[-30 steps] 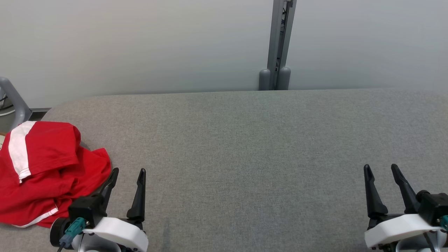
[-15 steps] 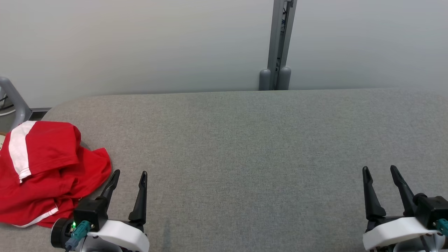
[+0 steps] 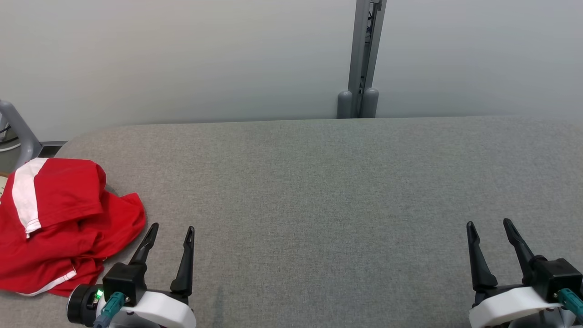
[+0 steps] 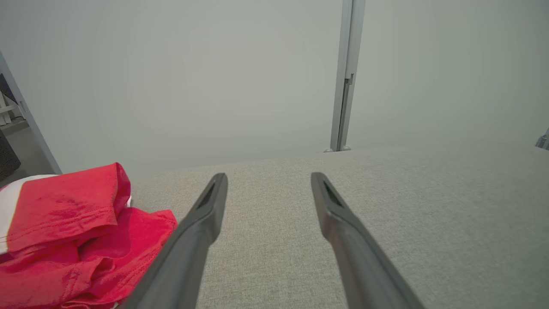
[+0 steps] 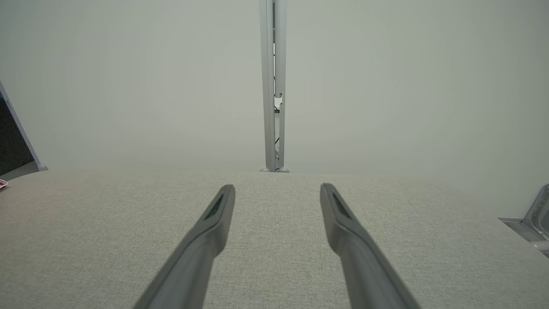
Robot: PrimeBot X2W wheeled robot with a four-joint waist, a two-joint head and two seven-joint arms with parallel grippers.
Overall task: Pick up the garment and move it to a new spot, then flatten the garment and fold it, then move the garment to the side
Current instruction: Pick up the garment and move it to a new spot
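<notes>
Tabletop (image 3: 319, 182): wide, covered in grey woven cloth, even in tone, with one faint darker streak near the front edge. The far left corner is rounded. The far edge runs straight along the wall (image 3: 182, 59).

Wall: plain, pale grey-white, matte. A grey metal post (image 3: 363, 59) stands upright against it, right of centre, with two rounded caps (image 3: 357, 102) at its foot just behind the tabletop's far edge. In the right wrist view the post shows a narrow slot down its middle.

Left of the tabletop, a bent grey tube (image 3: 18, 132) rises from floor level. At the far right, the right wrist view catches a bit of metal fitting (image 5: 536, 214) beyond the tabletop's edge.

Garment (image 3: 68, 218): red with a white stripe, crumpled in a loose heap at the left end of the tabletop, with one part folded over on top. It runs out past the head view's left edge.

Left claw (image 3: 173, 227): fingers apart, holding nothing, low over the front of the tabletop just beside the heap's right hem. It is not touching the cloth. A green light (image 3: 98, 294) glows at its wrist.

Right claw (image 3: 488, 222): fingers apart, empty, over bare grey cloth at the front right, well apart from the garment.
</notes>
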